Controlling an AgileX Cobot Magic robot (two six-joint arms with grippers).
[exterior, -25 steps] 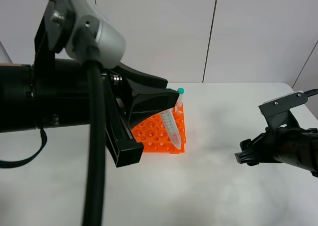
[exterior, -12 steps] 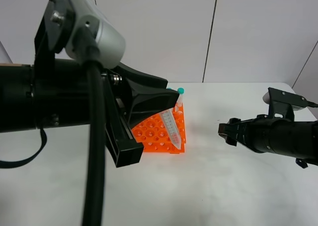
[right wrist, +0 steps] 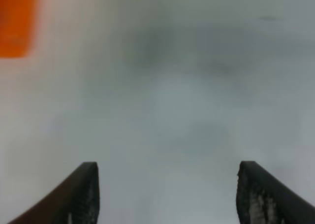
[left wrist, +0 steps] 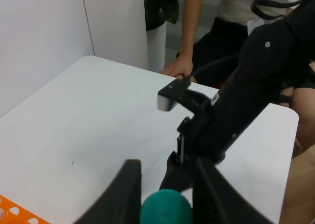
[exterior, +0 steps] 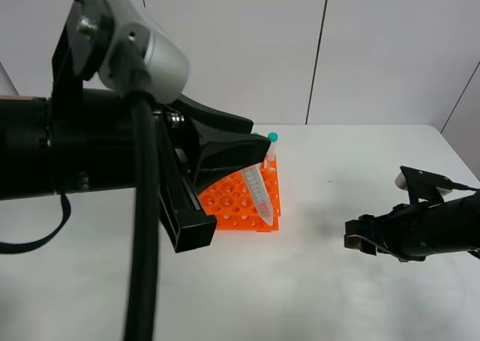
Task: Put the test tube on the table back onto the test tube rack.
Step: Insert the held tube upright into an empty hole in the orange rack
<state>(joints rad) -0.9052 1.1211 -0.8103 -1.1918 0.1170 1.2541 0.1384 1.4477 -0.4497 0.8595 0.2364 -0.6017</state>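
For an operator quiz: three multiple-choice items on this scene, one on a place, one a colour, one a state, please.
1. Where is the test tube?
A) in the left gripper, at the rack
B) lying flat, untouched
C) standing upright, let go
2. Its cap is:
A) red
B) white
C) teal
3. The right gripper is:
A) shut on a tube
B) open, empty
C) out of view
Key: A, its cap shows inside that gripper; C, per the left wrist view; B, jaws apart, nothing between.
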